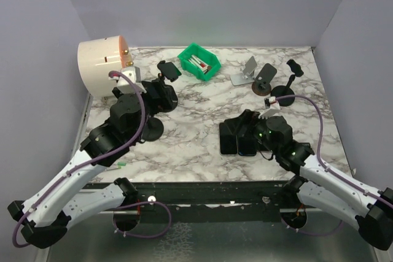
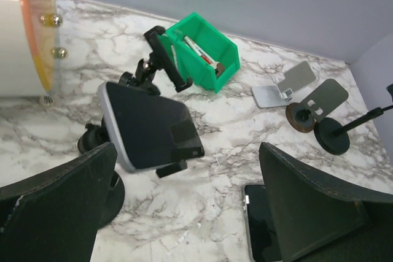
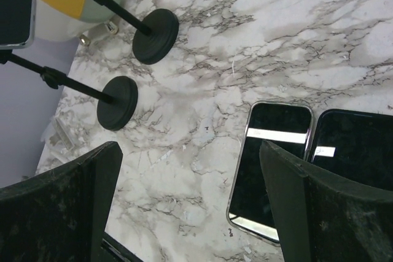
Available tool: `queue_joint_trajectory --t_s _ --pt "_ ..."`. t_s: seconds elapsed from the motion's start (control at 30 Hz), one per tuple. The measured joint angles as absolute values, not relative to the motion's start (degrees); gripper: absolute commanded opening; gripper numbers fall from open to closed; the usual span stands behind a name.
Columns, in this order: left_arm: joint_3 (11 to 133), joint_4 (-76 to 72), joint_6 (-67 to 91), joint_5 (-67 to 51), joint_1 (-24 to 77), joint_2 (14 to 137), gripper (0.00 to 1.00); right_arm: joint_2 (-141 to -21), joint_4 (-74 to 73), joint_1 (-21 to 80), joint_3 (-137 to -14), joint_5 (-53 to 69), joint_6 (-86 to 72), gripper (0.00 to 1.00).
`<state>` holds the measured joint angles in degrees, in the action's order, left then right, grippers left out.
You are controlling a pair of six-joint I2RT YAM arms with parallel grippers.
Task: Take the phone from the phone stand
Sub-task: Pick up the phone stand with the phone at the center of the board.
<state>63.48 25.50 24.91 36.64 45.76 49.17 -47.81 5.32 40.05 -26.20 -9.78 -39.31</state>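
Nearest, the left gripper (image 2: 187, 170) stands spread wide, holding nothing. Just beyond it, centre-left of the frame, the phone (image 2: 150, 126) sits tilted, clamped in its phone stand (image 2: 138, 77). Farther up lies a green bin (image 2: 206, 50). The right gripper (image 3: 190, 157), equally spread, hovers above two flat phones (image 3: 271, 167).

between the matte black left fingers (image 2: 58, 204), slim phone with black glass and silver-grey edge (image 2: 150, 128) on a black metal phone stand (image 2: 92, 138). past them, bright green plastic bin (image 2: 215, 59) and cream drum with orange rim (image 2: 21, 35). between the black right fingers (image 3: 58, 200), two glossy black flat phones (image 3: 270, 164), on white marble tabletop veined grey (image 3: 276, 47).
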Motion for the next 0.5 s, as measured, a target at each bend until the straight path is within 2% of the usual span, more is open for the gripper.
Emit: queue_joint_trajectory --t_s 0.27,0.5 --pt "55.66 29.65 36.10 40.03 45.76 36.93 0.99 -42.94 7.49 40.05 -25.78 -6.61 -35.73 0.98" --pt "53.41 28.49 37.78 39.99 45.76 40.40 0.96 -44.60 7.49 40.05 -26.00 -6.09 -34.94 0.96"
